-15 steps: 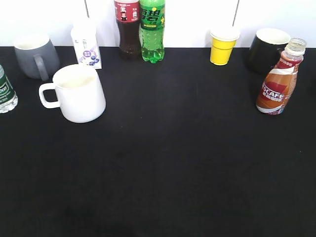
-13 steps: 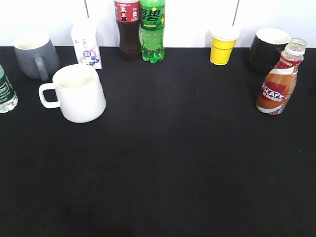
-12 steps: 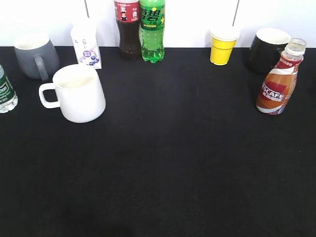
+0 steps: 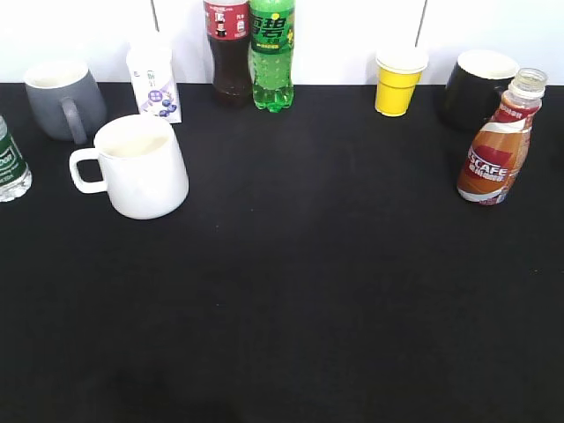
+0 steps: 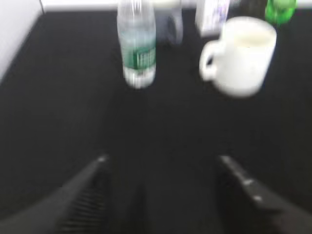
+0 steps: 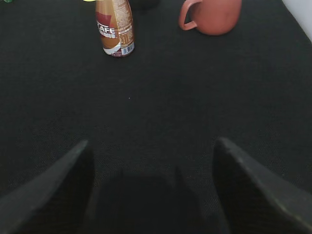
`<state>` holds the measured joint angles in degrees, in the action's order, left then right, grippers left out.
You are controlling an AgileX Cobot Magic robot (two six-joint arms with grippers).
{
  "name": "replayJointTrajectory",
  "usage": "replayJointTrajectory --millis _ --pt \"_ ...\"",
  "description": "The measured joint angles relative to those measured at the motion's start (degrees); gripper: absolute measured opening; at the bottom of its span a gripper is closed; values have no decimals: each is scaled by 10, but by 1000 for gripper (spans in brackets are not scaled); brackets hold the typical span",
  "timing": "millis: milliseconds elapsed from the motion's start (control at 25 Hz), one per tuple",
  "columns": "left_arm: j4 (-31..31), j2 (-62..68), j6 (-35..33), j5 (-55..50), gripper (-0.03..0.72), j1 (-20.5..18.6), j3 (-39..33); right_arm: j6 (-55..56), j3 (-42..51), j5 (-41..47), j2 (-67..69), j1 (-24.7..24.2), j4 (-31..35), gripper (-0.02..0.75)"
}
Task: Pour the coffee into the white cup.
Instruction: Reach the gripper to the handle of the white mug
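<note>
The coffee bottle [image 4: 495,150], brown-orange with a clear open neck, stands upright at the right of the black table; it also shows in the right wrist view [image 6: 114,28]. The white cup [image 4: 141,167], handle to the left, stands at the left; the left wrist view shows it [image 5: 243,56] blurred. Neither gripper shows in the exterior view. My left gripper [image 5: 161,163] is open and empty, well short of the cup. My right gripper [image 6: 152,146] is open and empty, well short of the bottle.
Along the back stand a grey mug [image 4: 62,101], a small carton [image 4: 154,84], a cola bottle [image 4: 229,53], a green soda bottle [image 4: 271,55], a yellow paper cup [image 4: 399,81] and a black mug [image 4: 476,88]. A water bottle [image 5: 138,46] stands far left. A terracotta mug [image 6: 212,15] stands near the coffee.
</note>
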<state>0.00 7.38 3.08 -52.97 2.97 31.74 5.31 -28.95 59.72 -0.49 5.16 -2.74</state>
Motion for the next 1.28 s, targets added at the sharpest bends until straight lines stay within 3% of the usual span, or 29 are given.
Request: replayJointTrajectory --millis 80,240,480,680,920,1040,1280 --pt "-4 80 -2 113 549 0 6 0 0 0 0 0 0 574" --pt "-66 271 -79 378 549 5 6 0 0 0 0 0 0 574" --pt "-104 559 -81 723 544 144 -56 0 0 0 0 0 0 574" --pt "-148 733 -81 965 544 177 -151 0 0 0 0 0 0 574" --pt "-146 887 -81 1152 526 177 -155 0 0 0 0 0 0 574" --pt "-145 926 -81 1180 489 177 -153 0 0 0 0 0 0 574" --pt "-149 976 -81 1182 486 177 -113 0 0 0 0 0 0 574"
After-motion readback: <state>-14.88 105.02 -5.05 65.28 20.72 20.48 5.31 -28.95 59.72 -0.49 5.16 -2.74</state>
